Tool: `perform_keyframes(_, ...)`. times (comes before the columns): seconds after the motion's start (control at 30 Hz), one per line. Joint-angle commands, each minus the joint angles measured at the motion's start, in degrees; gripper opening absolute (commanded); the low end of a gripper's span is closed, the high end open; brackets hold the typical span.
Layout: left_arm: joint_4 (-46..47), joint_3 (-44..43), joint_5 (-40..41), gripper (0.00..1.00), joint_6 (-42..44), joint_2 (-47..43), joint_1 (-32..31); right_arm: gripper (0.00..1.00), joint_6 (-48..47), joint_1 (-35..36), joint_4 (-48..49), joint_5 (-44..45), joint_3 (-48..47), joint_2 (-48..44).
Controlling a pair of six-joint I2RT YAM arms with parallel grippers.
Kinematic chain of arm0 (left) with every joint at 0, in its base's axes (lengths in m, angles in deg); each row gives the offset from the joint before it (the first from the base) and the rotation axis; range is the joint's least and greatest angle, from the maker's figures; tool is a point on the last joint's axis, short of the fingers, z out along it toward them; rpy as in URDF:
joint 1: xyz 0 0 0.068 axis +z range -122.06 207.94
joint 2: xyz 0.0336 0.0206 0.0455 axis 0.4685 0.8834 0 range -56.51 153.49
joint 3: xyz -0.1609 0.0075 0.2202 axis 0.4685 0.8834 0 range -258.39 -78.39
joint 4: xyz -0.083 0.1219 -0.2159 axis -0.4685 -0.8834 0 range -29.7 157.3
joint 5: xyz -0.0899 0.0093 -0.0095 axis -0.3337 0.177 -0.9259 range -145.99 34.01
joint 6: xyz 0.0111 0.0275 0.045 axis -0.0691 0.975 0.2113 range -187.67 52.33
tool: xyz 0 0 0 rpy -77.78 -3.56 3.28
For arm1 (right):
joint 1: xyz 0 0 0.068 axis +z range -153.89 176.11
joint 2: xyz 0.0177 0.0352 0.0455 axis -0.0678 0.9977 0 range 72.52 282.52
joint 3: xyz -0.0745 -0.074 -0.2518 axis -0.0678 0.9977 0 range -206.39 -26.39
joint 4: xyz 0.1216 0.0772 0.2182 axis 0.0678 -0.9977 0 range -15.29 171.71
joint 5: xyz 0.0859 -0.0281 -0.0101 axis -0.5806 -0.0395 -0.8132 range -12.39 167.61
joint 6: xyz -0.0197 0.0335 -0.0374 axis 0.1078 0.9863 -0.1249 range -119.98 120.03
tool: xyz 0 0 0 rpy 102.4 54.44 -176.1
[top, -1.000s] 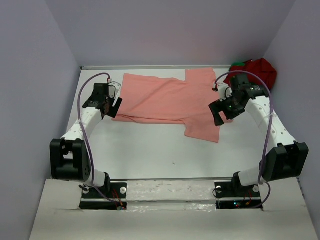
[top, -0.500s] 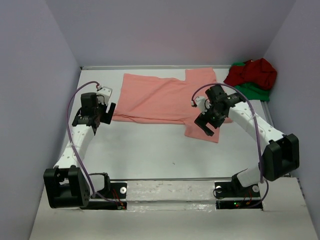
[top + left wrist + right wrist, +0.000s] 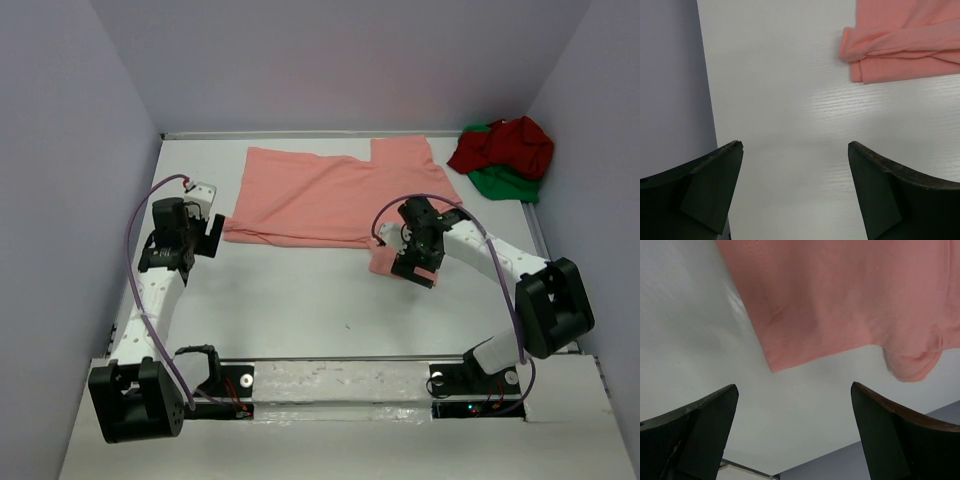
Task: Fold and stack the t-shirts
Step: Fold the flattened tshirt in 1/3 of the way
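**Pink shirt flat, both tools gaping at its edges**

The salmon-pink t-shirt lies spread at upper centre of the counter. The right tool, wide and empty, hangs over the shirt's lower right corner. The left tool, equally wide, is just left of its folded edge. The dark red t-shirt and the green t-shirt are bunched at upper right.

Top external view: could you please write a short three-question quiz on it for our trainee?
1. True or false: the salmon-pink t-shirt lies spread on the table.
2. Where are the dark red t-shirt and green t-shirt bunched? A far right corner; B near left corner; C centre.
3. Fill in: the left gripper and right gripper are both ____.
Key: 1 true; 2 A; 3 open.
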Motion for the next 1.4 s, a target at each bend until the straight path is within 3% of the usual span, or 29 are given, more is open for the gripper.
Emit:
perform_keyframes(0.0, 1.2, 0.6, -1.8, 0.99, 0.0, -1.2, 1.4, 1.0, -2.5, 2.6, 3.4, -0.1, -0.5, 1.9)
perform_keyframes(0.4, 0.7, -0.7, -1.8, 0.99, -0.3, 0.9, 3.3, 0.93, 0.4, 10.0, 1.9, -4.2, -2.2, 4.9)
perform_keyframes(1.07, 1.6, 0.6, -3.1, 0.99, -0.4, 0.4, 3.6, 0.87, 2.0, 11.0, 11.5, -1.8, -2.1, 15.8)
perform_keyframes(1.37, 1.4, 0.9, -3.3, 0.99, -0.1, -0.5, 3.6, 0.83, 1.0, 11.0, 16.8, 3.6, -1.0, 17.4)
